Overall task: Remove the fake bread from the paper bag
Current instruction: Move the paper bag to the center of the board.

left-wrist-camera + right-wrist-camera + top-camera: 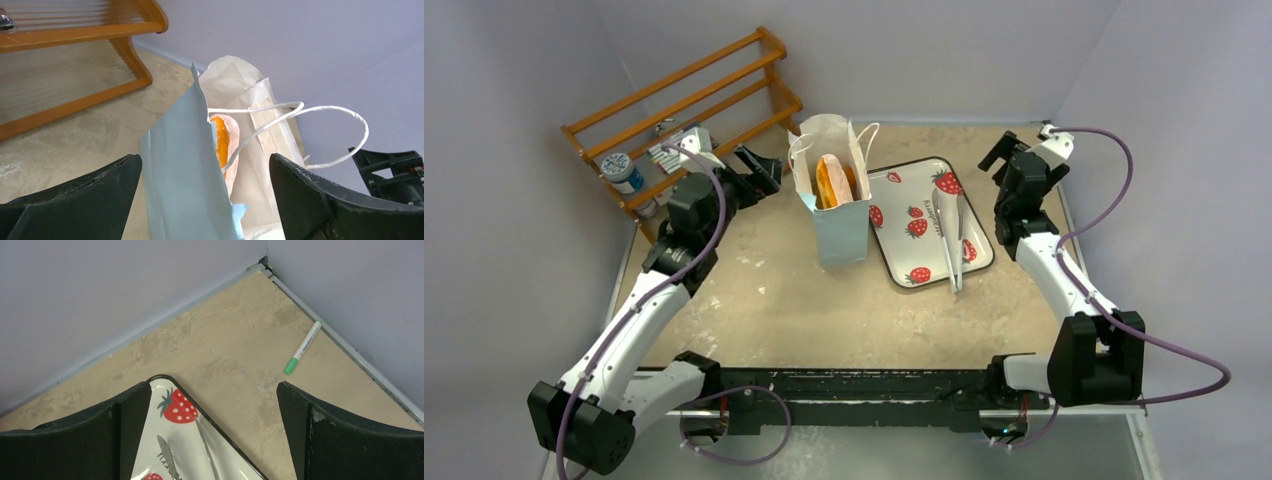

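Just past the middle of the table (764, 300), the pale-blue paper bag (842, 225) stands upright with the fake bread (832, 180) still inside. The strawberry-print tray (899, 250) lies just beside it at 3 o'clock and carries the metal tongs (951, 240). The left gripper (762, 168) hovers near the bag's 9 o'clock side, fingers wide apart and empty, and the right gripper (1002, 155), equally spread and empty, hangs off the tray's 2 o'clock corner. A wooden rack (684, 100) stands farthest, at 10 o'clock.
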